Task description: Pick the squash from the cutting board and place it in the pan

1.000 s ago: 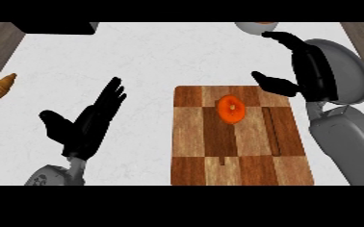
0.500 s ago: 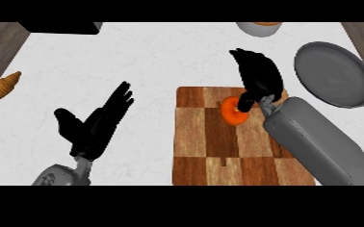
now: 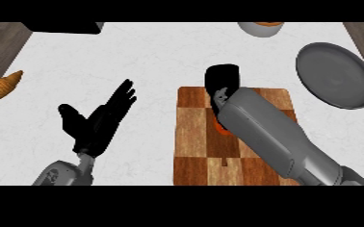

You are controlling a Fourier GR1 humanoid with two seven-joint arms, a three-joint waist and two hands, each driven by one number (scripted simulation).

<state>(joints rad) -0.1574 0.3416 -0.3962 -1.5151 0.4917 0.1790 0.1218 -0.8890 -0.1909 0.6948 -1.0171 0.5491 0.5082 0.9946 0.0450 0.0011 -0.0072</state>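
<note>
Squash (image 3: 219,125) is on the board (image 3: 195,125), about mid-board. Only an orange sliver shows at the left edge of the right forearm, which hides the rest. It does not look lifted.

Right hand (image 3: 222,81) is over the board's far edge, its back to the view. Whether it is apart or together, I cannot tell. No hold shows, so by my reading the pick, carry and placing are all left to do.

Pan (image 3: 332,77) is far right, well apart from the board, and the squash is not in it.

Left hand (image 3: 98,121) is left of the board, fingers straight and spread, resting.

Around: a bowl (image 3: 260,28) at the far edge, a brown pastry (image 3: 8,84) at the left edge, and a dark block (image 3: 64,27) far left. I judge nothing stands between board and pan, since the bowl lies farther back.
</note>
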